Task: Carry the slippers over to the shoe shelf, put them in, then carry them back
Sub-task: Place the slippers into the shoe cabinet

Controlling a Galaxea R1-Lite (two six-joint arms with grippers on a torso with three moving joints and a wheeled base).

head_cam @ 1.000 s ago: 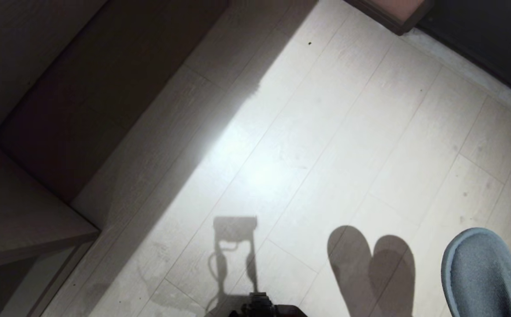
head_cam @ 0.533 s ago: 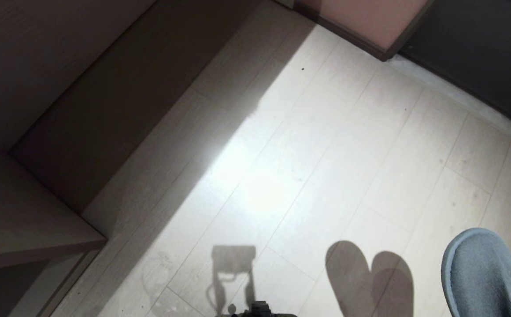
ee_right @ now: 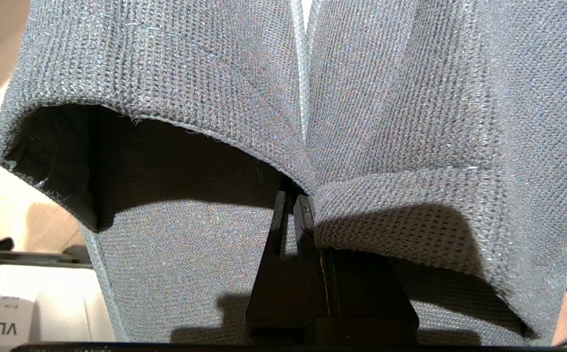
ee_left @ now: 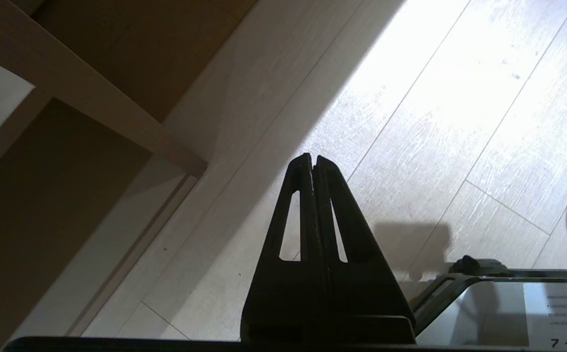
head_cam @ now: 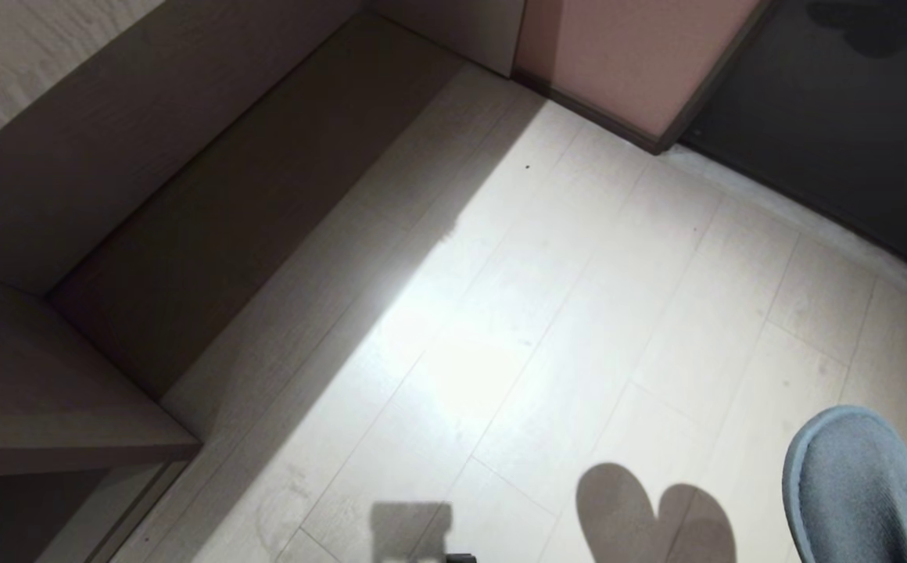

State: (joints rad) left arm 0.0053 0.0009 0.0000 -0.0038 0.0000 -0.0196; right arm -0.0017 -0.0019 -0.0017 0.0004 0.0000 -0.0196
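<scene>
The slippers (head_cam: 852,485) are grey-blue fabric and hang side by side at the lower right of the head view, toes forward, above the pale floor. In the right wrist view my right gripper (ee_right: 291,195) is shut on the slippers (ee_right: 166,73), pinching their two inner edges together. My left gripper (ee_left: 312,159) is shut on nothing and hangs over the floor. The taupe built-in unit (head_cam: 47,391) runs along the left with a low dark opening (head_cam: 211,219). A second opening (ee_left: 44,210) lies past a panel edge. I cannot tell which one is the shoe shelf.
Pale wood-plank floor (head_cam: 578,313) fills the middle, brightly lit, with the slippers' shadow (head_cam: 649,516) near the bottom. A pink wall panel (head_cam: 625,55) and a dark doorway (head_cam: 837,117) stand at the far right. The robot base (ee_left: 508,308) shows beside my left gripper.
The head camera has tilted up: floor, bench and shadows slid down the picture and more of the far wall shows. The slippers keep their place in the picture; both grippers are unchanged.
</scene>
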